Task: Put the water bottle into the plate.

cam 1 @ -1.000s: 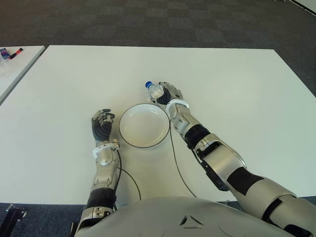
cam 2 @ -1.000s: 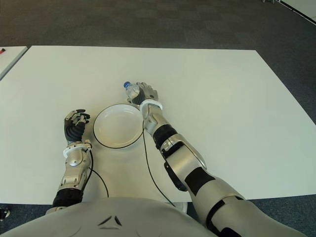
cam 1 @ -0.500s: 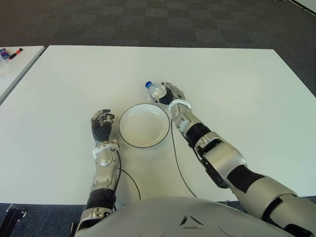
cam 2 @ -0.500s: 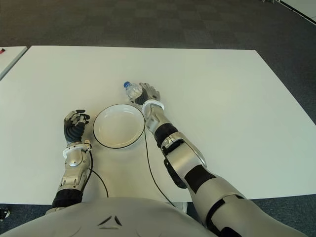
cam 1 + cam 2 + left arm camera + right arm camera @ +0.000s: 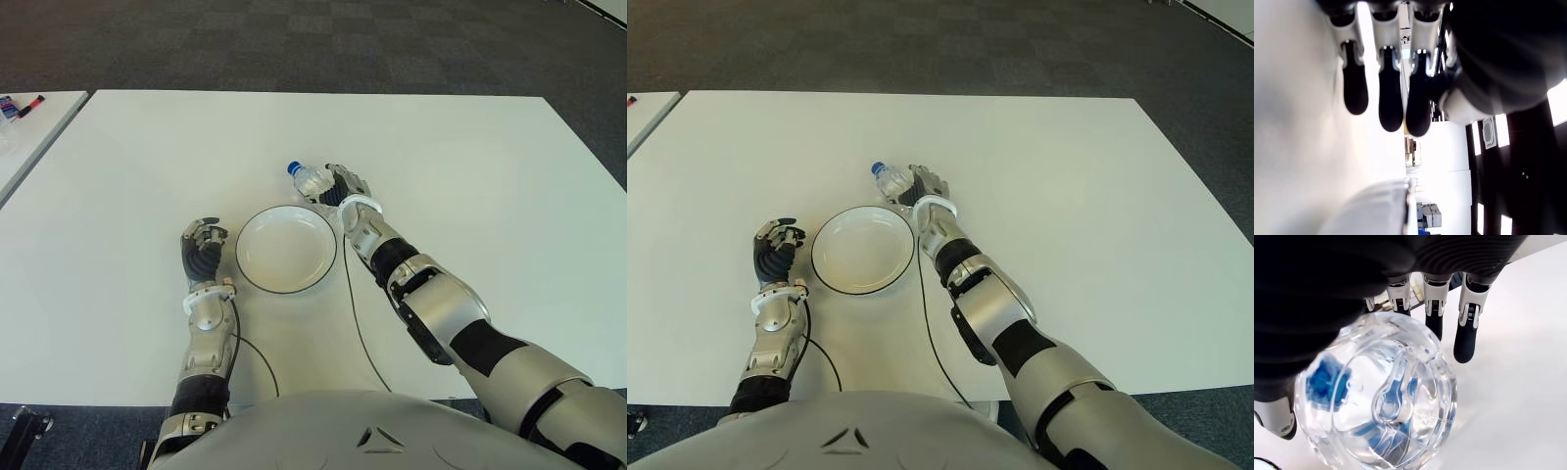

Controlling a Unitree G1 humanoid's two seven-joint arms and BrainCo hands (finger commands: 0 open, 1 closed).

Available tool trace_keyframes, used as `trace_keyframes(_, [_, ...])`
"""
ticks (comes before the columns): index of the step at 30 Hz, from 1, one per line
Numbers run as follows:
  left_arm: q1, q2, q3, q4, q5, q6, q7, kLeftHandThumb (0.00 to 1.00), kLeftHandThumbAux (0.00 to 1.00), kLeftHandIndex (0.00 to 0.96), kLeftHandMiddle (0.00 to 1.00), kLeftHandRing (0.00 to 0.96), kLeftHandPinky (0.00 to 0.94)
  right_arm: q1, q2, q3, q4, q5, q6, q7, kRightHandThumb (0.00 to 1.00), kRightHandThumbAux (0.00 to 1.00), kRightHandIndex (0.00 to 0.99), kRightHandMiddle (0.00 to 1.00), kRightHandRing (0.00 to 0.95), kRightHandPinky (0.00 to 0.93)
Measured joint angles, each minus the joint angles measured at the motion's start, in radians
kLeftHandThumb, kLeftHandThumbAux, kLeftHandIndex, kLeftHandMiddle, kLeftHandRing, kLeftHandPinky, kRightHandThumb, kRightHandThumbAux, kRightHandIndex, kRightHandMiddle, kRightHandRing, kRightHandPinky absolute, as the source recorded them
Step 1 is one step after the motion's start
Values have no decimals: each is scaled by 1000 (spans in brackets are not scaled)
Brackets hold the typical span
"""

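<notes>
Left eye view: the right arm reaches forward from the lower right toward the middle of the frame, and the right hand [image 5: 345,184] sits just above the upper right rim of the plate [image 5: 286,249]. Its fingers are open beside the water bottle [image 5: 308,179], which tilts up and left with its blue cap outermost; the bottle is beside the plate, outside the rim. The left hand [image 5: 203,245] shows left of the plate, fingers curled and holding nothing. A thin black cable runs down from each wrist. The white table [image 5: 470,166] fills most of the frame, with dark carpet along the top and a second table's corner at the far left.

Right eye view: the same layout, with the bottle's lower part hidden behind the right hand's fingers.

Left wrist view: three dark fingertips [image 5: 1390,98] hang bent against a pale surface; the palm is a dark blur, with the room's lights and white walls beyond.

Right wrist view: the clear bottle's base fills the frame, the palm cutting off its upper side, fingers [image 5: 1468,328] open beside it over the white table.
</notes>
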Motion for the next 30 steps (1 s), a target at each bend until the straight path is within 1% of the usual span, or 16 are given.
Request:
trace_keyframes(4, [0, 0, 0, -1, 0, 0, 0, 691, 723, 425, 563, 540, 503, -8, 0, 1, 16, 0, -1, 0, 119, 556, 0, 28, 90, 253])
trace_keyframes(7, [1, 0, 0, -2, -1, 1, -1, 691, 723, 426, 563, 540, 501, -19, 0, 2, 33, 0, -1, 2, 112, 557, 0, 26, 78, 271])
trace_keyframes(8, [1, 0, 0, -2, -2, 1, -1, 691, 722, 426, 563, 540, 501, -26, -1, 3, 43, 0, -1, 4, 109, 559, 0, 27, 74, 317])
trace_keyframes(10, [2, 0, 1, -2, -3, -1, -3, 692, 722, 427, 564, 540, 500, -47, -5, 7, 66, -3, -1, 13, 105, 562, 0, 28, 70, 377])
trace_keyframes(16, [10, -2, 1, -7, -5, -9, -12, 692, 722, 428, 563, 544, 513, -112, -17, 29, 113, -17, 1, 45, 100, 568, 0, 39, 92, 478])
trace_keyframes(18, [13, -2, 0, -10, -5, -11, -12, 692, 722, 428, 564, 548, 520, -125, -20, 43, 122, -27, 7, 55, 98, 567, 1, 45, 106, 487])
trace_keyframes(22, [18, -5, -2, -15, -3, -11, -12, 691, 722, 427, 564, 544, 495, -133, -33, 72, 136, -51, 16, 76, 102, 571, 10, 52, 128, 499])
trace_keyframes(26, [19, -7, -2, -17, -3, -10, -12, 691, 723, 426, 560, 537, 495, -128, -40, 93, 142, -64, 17, 86, 102, 571, 14, 50, 128, 461])
trace_keyframes(30, [18, -8, -2, -17, -3, -7, -12, 690, 723, 425, 555, 531, 485, -122, -49, 106, 144, -72, 17, 95, 94, 573, 10, 45, 115, 446])
